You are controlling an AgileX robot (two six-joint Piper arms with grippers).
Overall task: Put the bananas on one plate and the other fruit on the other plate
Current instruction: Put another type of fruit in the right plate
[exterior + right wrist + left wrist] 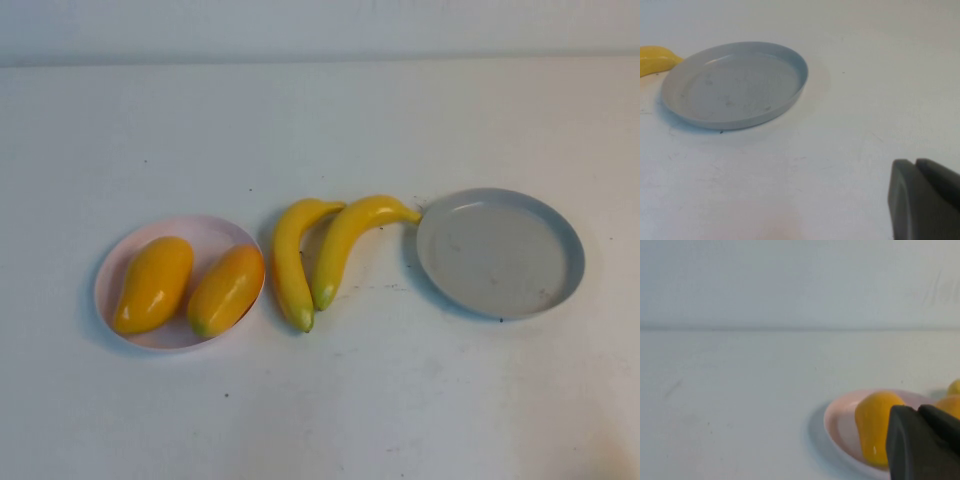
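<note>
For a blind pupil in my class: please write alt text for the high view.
Two mangoes lie on a pink plate at left; two bananas lie on the white table between it and an empty grey-blue plate. Neither tool shows.

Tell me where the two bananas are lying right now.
In the high view, the bananas lie side by side on the bare table at centre, between the pink plate on the left and the grey-blue plate on the right.

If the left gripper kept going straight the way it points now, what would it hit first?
Probably the nearer mango on the pink plate: the shut left gripper points just over it. Depth is unclear.
</note>
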